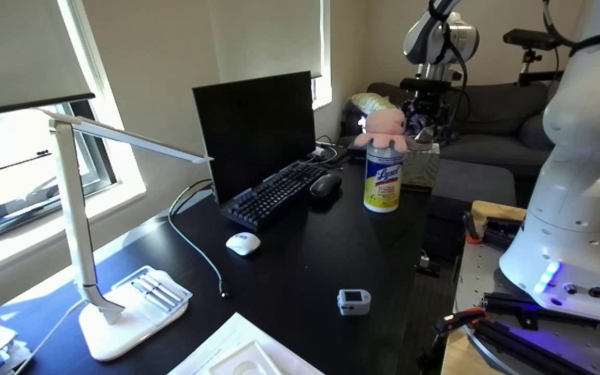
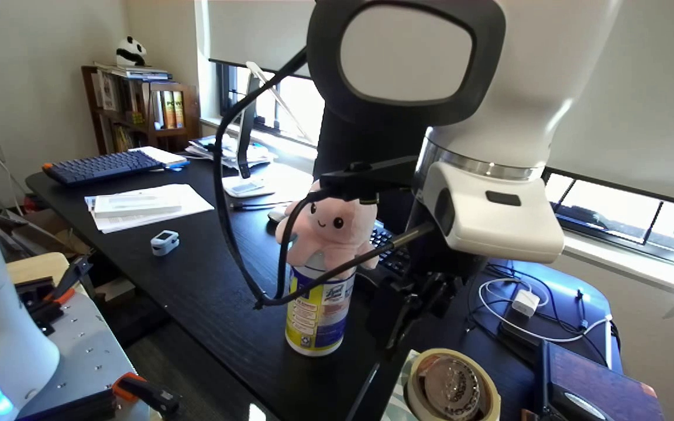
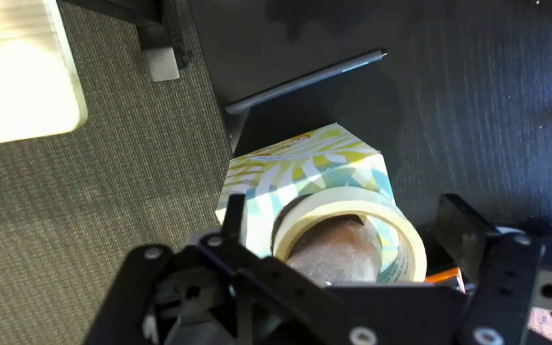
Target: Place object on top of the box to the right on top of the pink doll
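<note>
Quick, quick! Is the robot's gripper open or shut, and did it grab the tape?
Gripper: open, holding nothing; the tape is on the box.

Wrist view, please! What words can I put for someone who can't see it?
A wide-open black claw frames a round cream roll of tape, which sits on a leaf-patterned cardboard box in white, yellow and teal. Higher in the picture, a slim grey pen lies on a black wood-grained desk.
</note>
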